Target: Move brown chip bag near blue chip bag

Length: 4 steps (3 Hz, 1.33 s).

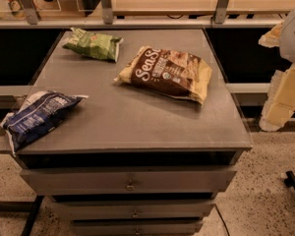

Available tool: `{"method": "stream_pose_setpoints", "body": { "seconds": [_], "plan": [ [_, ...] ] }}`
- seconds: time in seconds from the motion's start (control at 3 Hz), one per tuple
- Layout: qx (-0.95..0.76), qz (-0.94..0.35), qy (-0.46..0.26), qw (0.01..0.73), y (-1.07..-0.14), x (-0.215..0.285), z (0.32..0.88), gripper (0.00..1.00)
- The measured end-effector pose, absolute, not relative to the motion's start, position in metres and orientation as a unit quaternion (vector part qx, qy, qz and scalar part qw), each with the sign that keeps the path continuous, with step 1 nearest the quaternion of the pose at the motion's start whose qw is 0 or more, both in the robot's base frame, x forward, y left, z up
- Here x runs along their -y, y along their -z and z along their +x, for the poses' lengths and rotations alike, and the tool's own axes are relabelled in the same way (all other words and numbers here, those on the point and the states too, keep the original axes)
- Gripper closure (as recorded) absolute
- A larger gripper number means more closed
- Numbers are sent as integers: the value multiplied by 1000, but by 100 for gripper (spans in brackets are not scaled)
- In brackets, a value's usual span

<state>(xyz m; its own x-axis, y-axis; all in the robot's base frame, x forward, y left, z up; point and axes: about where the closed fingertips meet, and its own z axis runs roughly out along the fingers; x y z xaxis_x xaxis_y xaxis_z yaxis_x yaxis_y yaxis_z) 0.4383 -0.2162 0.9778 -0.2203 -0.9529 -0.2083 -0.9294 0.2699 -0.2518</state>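
Note:
The brown chip bag (pixel 168 73) lies flat on the grey cabinet top (pixel 132 117), right of centre toward the back, with white "Sea S" lettering showing. The blue chip bag (pixel 37 118) lies crinkled at the front left corner, partly hanging over the left edge. My gripper (pixel 281 90) is at the far right of the view, off the cabinet's right side and well apart from both bags, with nothing seen in it.
A smaller green bag (pixel 94 45) lies at the back left of the top. Drawers (pixel 130 181) run below the front edge. A shelf with metal posts (pixel 106 4) stands behind. Speckled floor surrounds the cabinet.

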Motion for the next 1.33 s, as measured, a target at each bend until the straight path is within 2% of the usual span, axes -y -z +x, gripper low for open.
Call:
{"method": "stream_pose_setpoints", "body": {
  "seconds": [0.67,1.33],
  "plan": [
    [-770,-614,51,166,-980,198,454,0],
    [-739,-646,71,177,-971,140,498,0]
  ]
}}
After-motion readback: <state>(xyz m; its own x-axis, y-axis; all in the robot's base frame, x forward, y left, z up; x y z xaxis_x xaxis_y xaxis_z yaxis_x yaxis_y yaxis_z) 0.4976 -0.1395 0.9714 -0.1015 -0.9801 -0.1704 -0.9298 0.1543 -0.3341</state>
